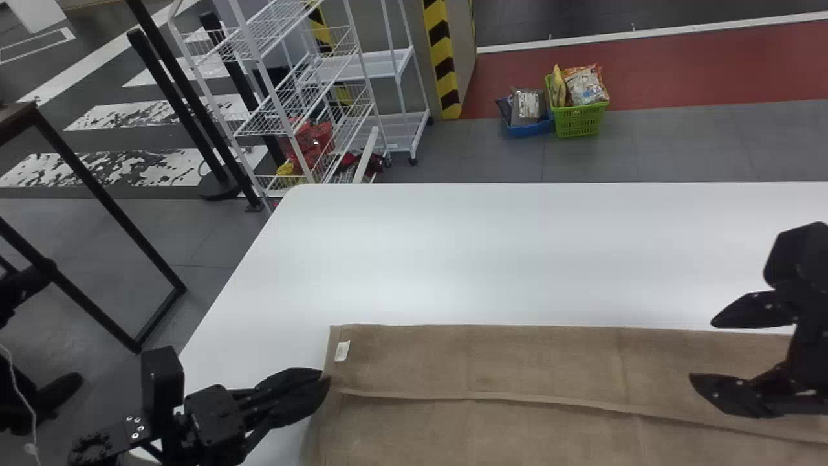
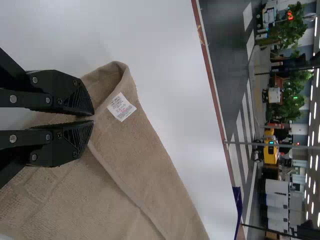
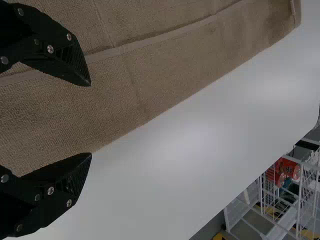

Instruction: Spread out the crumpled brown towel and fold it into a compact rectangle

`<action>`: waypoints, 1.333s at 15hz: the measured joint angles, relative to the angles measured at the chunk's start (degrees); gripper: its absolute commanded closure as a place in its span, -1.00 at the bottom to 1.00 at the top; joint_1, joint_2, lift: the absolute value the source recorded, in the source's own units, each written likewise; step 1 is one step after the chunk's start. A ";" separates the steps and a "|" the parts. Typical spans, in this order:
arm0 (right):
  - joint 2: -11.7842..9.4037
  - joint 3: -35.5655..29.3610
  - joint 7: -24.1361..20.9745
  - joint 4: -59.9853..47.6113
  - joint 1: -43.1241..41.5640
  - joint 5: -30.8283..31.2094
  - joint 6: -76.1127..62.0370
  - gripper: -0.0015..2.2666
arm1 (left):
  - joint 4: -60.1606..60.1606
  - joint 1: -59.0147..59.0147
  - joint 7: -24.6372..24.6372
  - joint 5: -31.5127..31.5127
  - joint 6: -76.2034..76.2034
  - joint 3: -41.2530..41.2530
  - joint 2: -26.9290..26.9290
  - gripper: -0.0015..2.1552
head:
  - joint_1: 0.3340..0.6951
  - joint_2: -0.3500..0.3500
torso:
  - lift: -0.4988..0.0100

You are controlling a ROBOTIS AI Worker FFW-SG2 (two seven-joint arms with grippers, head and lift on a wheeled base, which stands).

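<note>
The left jaws (image 2: 93,117) pinch the side edge of the towel (image 1: 550,362), probably to steady its folded flap on the tabletop (image 1: 485,259); the right jaws (image 3: 91,119) stand wide by its far edge, seemingly for gripping.

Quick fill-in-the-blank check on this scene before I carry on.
The towel has a ____ label near its far left corner.
The gripper pinching the towel's left edge is the robot's ____ one.
The right gripper has its fingers spread ____.
Beyond the table, a blue basket sits beside a ____ one.

white; left; apart; green
</note>
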 measured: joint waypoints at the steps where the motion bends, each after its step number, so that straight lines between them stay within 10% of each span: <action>1: -0.05 1.91 0.00 0.00 -0.14 1.36 0.74 -0.64 | -0.19 0.06 -0.23 -0.01 0.00 0.00 -0.04 -0.07 | 1.00 1.00 | 0.46; 20: 0.65 13.25 0.00 7.91 -2.51 8.89 0.97 -0.45 | -0.27 0.62 -0.76 0.83 -1.06 1.02 0.17 -0.07 | 1.00 1.00 | 0.46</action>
